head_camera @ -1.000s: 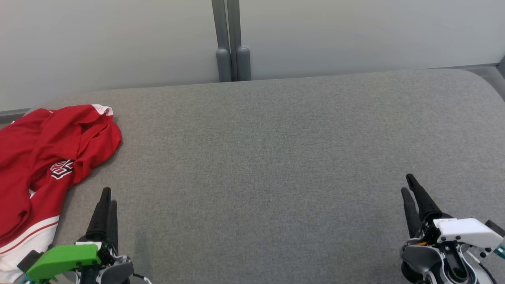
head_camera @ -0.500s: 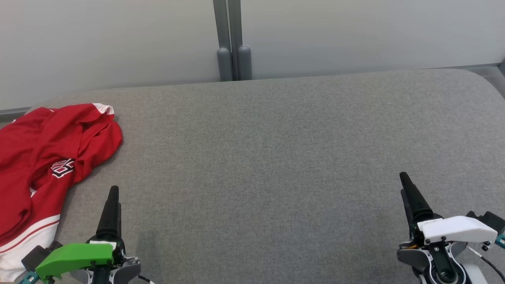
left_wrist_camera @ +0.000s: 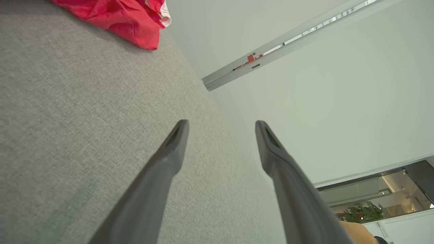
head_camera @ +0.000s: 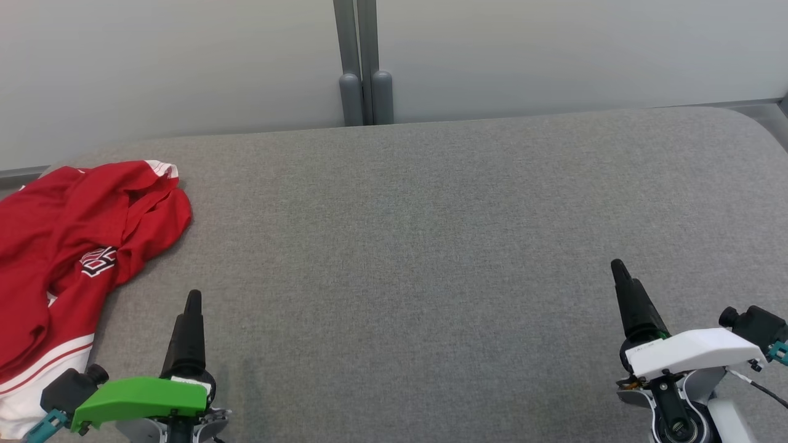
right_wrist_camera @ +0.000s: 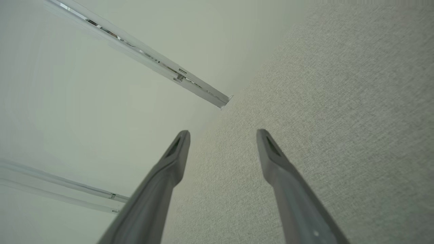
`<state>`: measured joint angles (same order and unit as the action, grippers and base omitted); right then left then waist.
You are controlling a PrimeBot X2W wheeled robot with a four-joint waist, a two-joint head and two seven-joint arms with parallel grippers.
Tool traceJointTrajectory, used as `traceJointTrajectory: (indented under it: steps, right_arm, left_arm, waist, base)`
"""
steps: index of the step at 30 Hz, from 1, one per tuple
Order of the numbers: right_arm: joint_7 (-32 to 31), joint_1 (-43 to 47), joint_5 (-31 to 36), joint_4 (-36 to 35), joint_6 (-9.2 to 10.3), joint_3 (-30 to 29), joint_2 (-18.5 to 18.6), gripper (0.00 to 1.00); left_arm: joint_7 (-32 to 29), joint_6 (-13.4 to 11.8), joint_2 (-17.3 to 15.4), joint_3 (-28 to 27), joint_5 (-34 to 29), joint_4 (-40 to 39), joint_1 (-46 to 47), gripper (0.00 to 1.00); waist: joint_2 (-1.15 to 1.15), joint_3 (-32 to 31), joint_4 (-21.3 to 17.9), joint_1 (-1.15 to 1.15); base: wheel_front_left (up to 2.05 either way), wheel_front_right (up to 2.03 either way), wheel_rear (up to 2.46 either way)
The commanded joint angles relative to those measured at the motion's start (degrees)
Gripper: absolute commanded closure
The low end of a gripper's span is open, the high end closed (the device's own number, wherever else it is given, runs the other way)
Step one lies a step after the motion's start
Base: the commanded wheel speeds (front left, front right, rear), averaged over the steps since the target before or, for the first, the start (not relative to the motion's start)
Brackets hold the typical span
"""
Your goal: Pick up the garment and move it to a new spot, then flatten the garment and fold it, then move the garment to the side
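Far left on the grey surface (head_camera: 431,246), the garment (head_camera: 74,246) lies bunched; my open, empty jaws might snag one layer only.

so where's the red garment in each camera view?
Head view: red garment crumpled at the left edge, on the grey surface.
Left wrist view: garment in the top left corner.
Right wrist view: grey surface and wall.
Shared landmark: the grey surface.

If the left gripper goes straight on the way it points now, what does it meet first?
Nothing close: the left gripper points over grey cushion, past the red garment on its left. Probably the wall first; depth is unclear.
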<state>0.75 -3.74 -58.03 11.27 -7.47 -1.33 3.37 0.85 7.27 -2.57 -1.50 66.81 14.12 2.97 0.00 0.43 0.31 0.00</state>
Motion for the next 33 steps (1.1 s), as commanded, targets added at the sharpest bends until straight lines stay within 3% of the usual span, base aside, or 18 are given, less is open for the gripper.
traceJointTrajectory:
  steps: [1,15,33]
  right_arm:
    - [0.8,-0.3,2.7,-1.1,-0.02,0.3,0.6,0.00]
    - [3.6,0.1,16.3,-2.0,-0.02,0.8,1.0,0.00]
    - [6.7,0.3,30.3,-2.8,-0.02,0.5,1.9,0.00]
  left_arm:
    - [0.7,0.1,-0.6,0.4,-2.5,-1.0,0.3,0.00]
    - [3.6,0.2,-1.3,2.3,-16.1,-1.8,-0.6,0.00]
    - [6.6,0.2,-2.1,4.2,-28.5,-2.7,-1.4,0.00]
  waist:
    - [0.00,0.0,0.0,0.00]
    - [0.00,0.0,-0.1,0.00]
    - [0.00,0.5,-0.2,0.00]
  base:
    - [0.00,0.00,0.00]
    - [0.00,0.00,0.00]
    - [0.00,0.00,0.00]
